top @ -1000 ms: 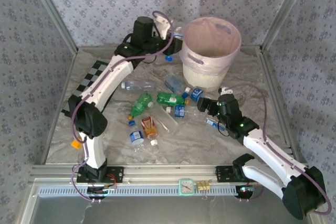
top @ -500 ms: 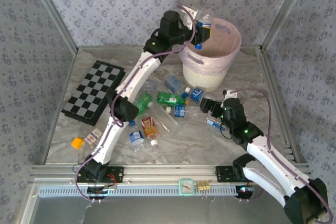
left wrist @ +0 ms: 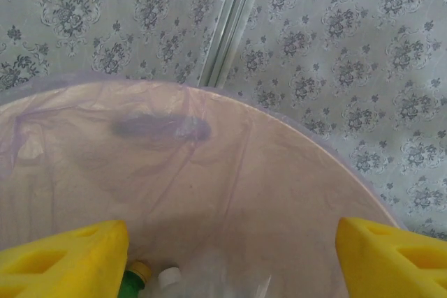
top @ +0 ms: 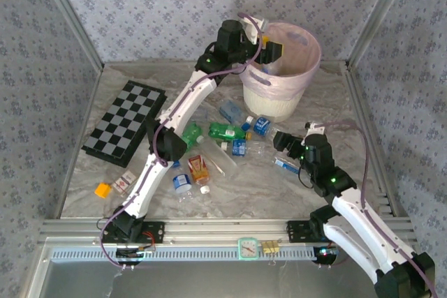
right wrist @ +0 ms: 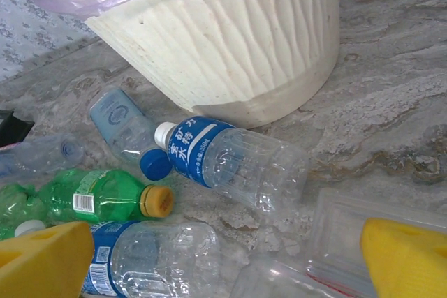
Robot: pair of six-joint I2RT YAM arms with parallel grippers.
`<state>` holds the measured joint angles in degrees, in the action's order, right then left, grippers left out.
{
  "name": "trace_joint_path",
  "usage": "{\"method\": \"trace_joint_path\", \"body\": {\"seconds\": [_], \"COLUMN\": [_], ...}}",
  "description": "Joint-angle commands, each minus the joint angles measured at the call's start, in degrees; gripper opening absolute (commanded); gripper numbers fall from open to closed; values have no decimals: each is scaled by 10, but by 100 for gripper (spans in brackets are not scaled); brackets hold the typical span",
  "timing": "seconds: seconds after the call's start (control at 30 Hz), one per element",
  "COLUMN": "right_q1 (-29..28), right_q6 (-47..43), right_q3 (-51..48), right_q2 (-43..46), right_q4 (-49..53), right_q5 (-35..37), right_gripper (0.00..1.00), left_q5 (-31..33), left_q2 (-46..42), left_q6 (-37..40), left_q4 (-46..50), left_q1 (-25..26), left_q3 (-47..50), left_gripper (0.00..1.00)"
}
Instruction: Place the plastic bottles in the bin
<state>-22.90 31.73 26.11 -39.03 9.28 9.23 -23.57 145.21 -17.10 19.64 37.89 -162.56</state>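
The bin (top: 276, 100), a white bucket with a pale pink liner, stands at the back of the table. My left gripper (top: 270, 51) hovers over its mouth, open, with nothing between the yellow fingers (left wrist: 64, 262). Down in the bin (left wrist: 230, 165) lie a green bottle with a yellow cap (left wrist: 131, 280) and a white-capped one (left wrist: 167, 282). In front of the bin several plastic bottles lie on the table: green (top: 226, 130), orange-red (top: 199, 169), clear with blue labels (top: 260, 125). My right gripper (top: 279, 143) stands open just right of them, above a blue-labelled clear bottle (right wrist: 230, 162).
A black-and-white checkered board (top: 126, 123) lies at the left, with a small orange piece (top: 103, 189) and a small box (top: 124, 183) near the front edge. A clear plastic container (right wrist: 377, 222) lies by my right finger. Aluminium posts frame the table.
My left arm swung from the back left to over the bin carrying a bottle, then opened; the bottle has left the fingers. My right arm drifted slightly right.
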Motion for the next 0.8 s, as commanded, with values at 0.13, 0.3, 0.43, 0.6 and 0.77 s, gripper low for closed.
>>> {"method": "trace_joint_path", "body": {"seconds": [0.13,0.3,0.43,0.6,0.77], "right_q1": [17,25,32,41,43], "right_q6": [3,13,9,4,7], "right_q3": [6,17,35,50,52], "right_q2": [1,-19,-43,-67,-87], "right_q4": [39,80,120,134,135], "right_q5": [-1,-1,-3,-15,-31], "right_gripper": [100,100,100,100,100], "left_q5": [-19,-19,-20,-12,51], "left_q2": [-55,-97,-151,-280,-425], "left_q6": [23,61,90,112,112], "left_q4": [27,85,106,2,-146], "left_q1": [9,23,33,44,45], "left_q3": [-2,5,75,320,591], "left_gripper": [81,88,96,99,100]}}
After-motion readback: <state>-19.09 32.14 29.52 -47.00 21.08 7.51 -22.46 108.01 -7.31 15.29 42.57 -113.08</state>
